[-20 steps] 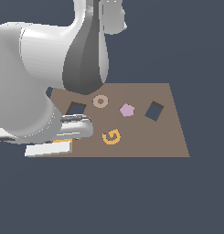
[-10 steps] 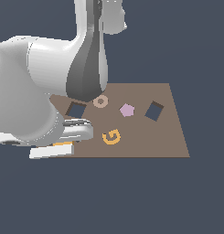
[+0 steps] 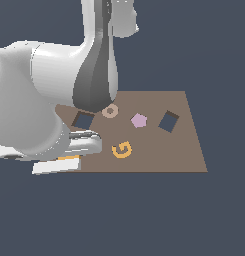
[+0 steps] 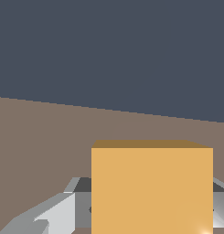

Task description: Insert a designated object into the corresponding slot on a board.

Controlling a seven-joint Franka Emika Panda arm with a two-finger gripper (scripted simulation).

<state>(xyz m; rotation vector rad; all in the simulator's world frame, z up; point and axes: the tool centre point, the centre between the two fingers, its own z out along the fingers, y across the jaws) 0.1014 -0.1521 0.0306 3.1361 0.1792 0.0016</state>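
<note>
Now orange tile (image 4: 152, 189) between pincer (image 4: 145, 208) fingers (board (image 4: 40, 137) beyond).

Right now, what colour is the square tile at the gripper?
Orange-yellow; the square tile shows best in the wrist view, filling the foreground.

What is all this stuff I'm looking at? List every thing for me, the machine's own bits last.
Board: one, brown, flat, under everything.
Square holes: two, dark; one on the exterior view's left by the arm, one on the right, more tilted.
Ring: one, pale tan, between the left hole and the pentagon.
Pentagon: one, lilac, mid-board.
Letter G: one, orange, in front of the pentagon.
Square tile: one, orange-yellow, filling the wrist view in front of the claw; only an edge shows in the exterior view.
Arm: one, white and grey, over the board's left side.
Claw: one, grey, mostly hidden behind the tile; grip unclear.
</note>
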